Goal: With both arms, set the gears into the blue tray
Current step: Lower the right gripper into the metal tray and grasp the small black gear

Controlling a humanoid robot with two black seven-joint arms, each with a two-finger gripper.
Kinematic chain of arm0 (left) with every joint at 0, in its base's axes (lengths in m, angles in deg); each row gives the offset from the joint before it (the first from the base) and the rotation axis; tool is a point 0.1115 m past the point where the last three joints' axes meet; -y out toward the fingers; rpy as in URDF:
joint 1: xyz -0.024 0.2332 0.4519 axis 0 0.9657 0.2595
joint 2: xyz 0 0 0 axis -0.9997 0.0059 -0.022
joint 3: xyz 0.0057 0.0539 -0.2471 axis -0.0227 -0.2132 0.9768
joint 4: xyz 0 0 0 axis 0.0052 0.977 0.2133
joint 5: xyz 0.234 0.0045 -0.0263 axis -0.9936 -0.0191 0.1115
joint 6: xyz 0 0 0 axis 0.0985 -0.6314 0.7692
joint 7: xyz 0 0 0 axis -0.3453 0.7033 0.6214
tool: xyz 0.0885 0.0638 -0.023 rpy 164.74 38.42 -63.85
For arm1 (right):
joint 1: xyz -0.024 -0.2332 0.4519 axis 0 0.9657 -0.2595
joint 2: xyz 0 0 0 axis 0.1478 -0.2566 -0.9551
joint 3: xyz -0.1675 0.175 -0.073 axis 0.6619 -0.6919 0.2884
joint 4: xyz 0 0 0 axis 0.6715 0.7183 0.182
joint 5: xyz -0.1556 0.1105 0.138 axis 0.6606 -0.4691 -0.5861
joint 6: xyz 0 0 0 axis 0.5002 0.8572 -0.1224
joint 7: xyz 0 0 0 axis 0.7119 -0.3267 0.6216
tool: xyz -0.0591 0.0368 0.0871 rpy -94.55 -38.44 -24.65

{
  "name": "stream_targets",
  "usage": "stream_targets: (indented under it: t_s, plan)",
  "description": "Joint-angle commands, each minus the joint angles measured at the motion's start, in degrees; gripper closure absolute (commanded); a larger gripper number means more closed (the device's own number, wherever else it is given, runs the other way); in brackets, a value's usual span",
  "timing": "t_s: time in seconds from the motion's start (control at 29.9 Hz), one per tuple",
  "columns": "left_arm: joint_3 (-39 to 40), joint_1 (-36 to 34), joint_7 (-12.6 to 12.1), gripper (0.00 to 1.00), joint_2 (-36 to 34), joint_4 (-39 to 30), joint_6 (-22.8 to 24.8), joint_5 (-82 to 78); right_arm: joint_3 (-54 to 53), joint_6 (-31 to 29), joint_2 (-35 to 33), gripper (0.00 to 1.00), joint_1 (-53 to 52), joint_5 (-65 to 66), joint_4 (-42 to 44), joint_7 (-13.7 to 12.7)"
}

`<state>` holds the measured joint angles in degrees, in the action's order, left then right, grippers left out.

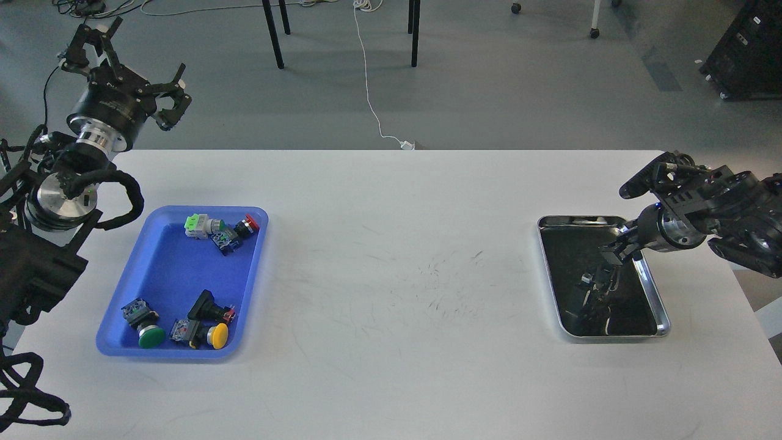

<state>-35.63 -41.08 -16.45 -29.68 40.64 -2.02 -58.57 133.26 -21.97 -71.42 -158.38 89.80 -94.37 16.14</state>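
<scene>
The blue tray (177,293) holds only switches (208,327); I make out no gears there. Right gripper (614,252) reaches into the steel tray (650,287), likely for a gear; whether its claw is apart I cannot tell. Left gripper (131,76) waits raised, fingers spread

Lab; white table (391,275); floor cable (368,91)
</scene>
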Motion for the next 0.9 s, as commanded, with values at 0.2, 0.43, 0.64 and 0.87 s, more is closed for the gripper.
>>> stream_targets:
  t_s: [0.2,0.43,0.64,0.87]
  plan:
    - [-0.26,-0.07,-0.09,0.02,-0.11,0.0,-0.31,-0.06,-2.54,0.0,0.23,0.36,3.92,-0.02,2.14,-0.02]
    - [-0.35,-0.15,-0.09,0.02,-0.03,0.0,-0.4,-0.06,-2.54,0.09,-0.03,0.47,4.19,-0.02,2.32,-0.02]
    - [-0.17,-0.15,-0.18,0.02,-0.38,0.0,-0.31,-0.06,-2.54,0.09,0.14,0.71,4.28,-0.02,2.23,-0.02]
    - [0.09,-0.24,-0.26,0.02,-1.25,0.0,-0.31,-0.06,-3.77,0.09,0.14,0.79,3.93,-0.02,1.88,-0.02]
